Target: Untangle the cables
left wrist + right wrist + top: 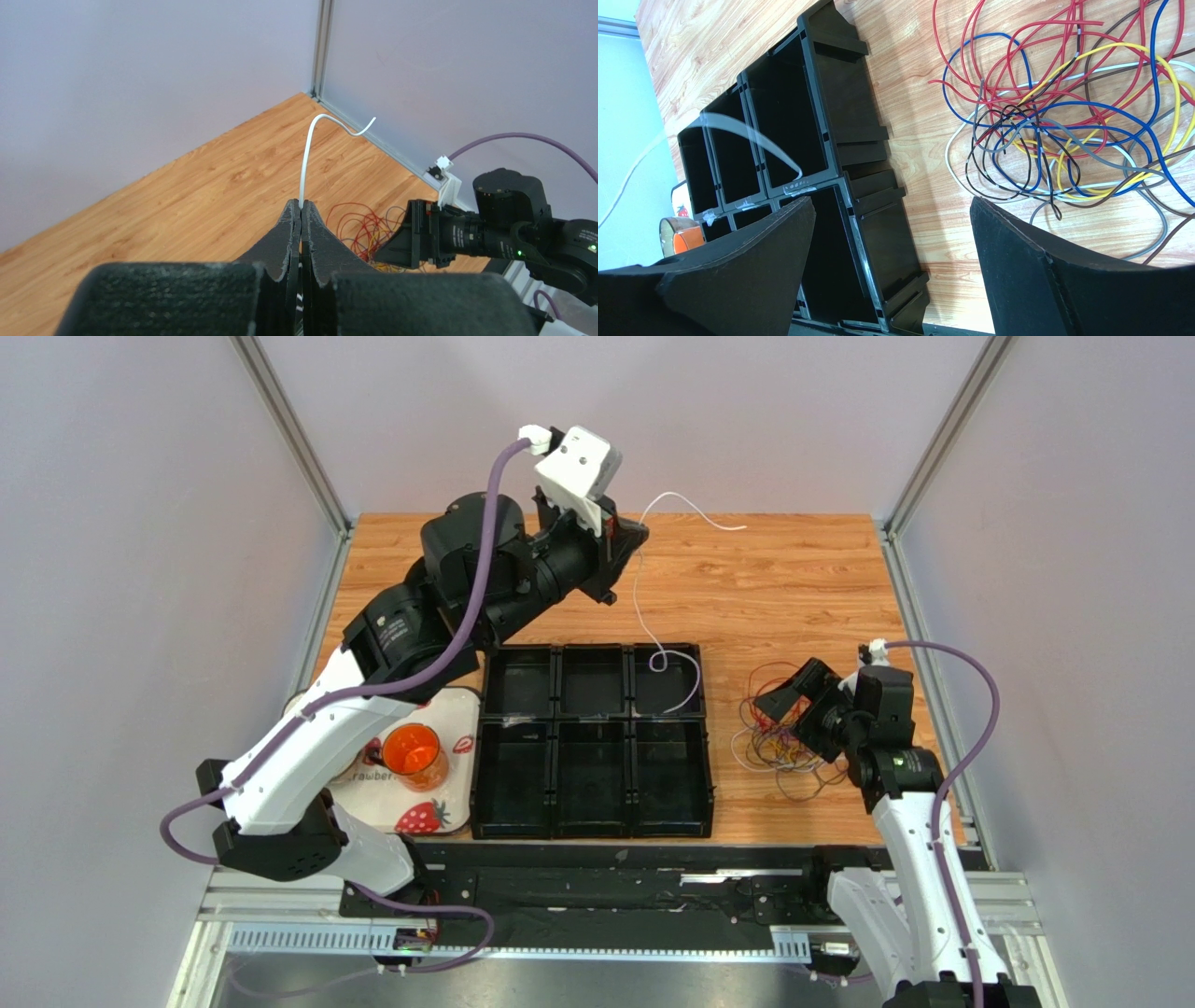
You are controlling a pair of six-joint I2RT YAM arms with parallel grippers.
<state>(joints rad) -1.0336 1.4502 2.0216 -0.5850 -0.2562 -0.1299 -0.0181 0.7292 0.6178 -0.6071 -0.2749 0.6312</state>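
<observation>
A tangle of thin red, blue, yellow, grey and dark cables (786,735) lies on the wooden table right of the black tray; it fills the right wrist view's upper right (1074,105). My left gripper (631,532) is raised high over the back of the table and shut on a white cable (643,602). The cable's free end curls beyond the jaws (330,122) and its lower end hangs in the air above the tray. My right gripper (774,703) is open and empty, low beside the tangle's left edge.
A black tray with several compartments (595,805) sits mid-table. An orange cup (413,753) stands on a strawberry-print cloth (421,819) at the left. Grey walls enclose the table on three sides.
</observation>
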